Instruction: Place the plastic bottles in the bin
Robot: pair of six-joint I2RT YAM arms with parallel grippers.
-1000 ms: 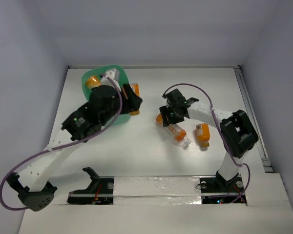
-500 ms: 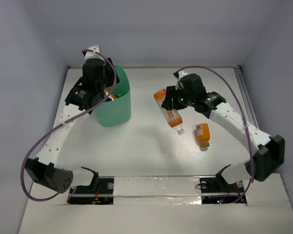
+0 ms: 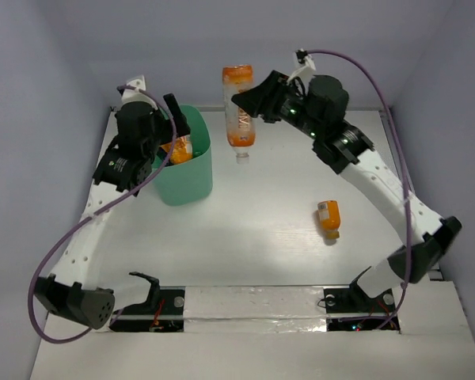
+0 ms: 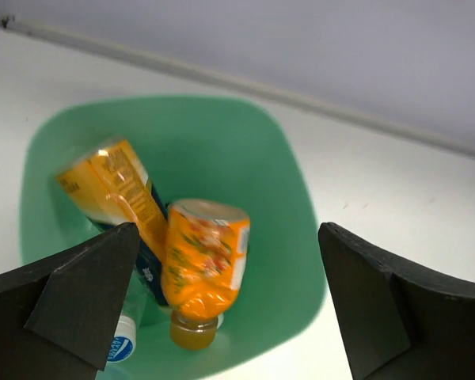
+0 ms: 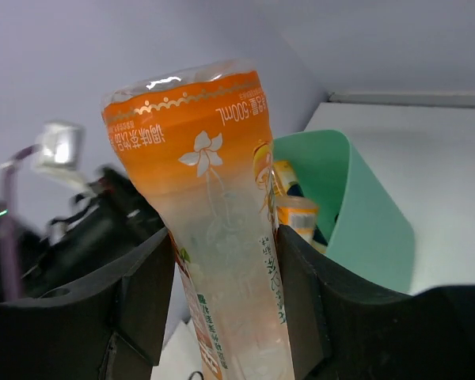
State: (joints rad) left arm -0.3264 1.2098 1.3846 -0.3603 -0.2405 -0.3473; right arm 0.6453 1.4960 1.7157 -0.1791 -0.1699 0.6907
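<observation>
While the right tool (image 3: 249, 101) clamps the held bottle (image 3: 238, 119) high in the upper centre of the overhead view, cap end toward the lower frame, that bottle hangs right of the bin (image 3: 191, 178) rather than over its mouth. Released now, it would likely land on the worktop (image 3: 253, 237). The left tool (image 3: 171, 134) hovers over the bin's mouth at upper left, so a clash looks possible if the right arm carries across first. Another orange bottle (image 3: 328, 218) lies right of centre, well apart from the bin.

From the left wrist, the left tool (image 4: 228, 233) is spread wide with nothing between its jaws. Below it, the bin (image 4: 293, 198) holds two orange bottles (image 4: 202, 269) leaning together. That pile could deflect a long newcomer against the rim.

From the right wrist, the right tool (image 5: 222, 293) pinches the held bottle (image 5: 198, 158) across its clear, narrowing body. Smooth plastic there might slip or swing. The bin (image 5: 364, 214) sits right of centre, behind the bottle.
</observation>
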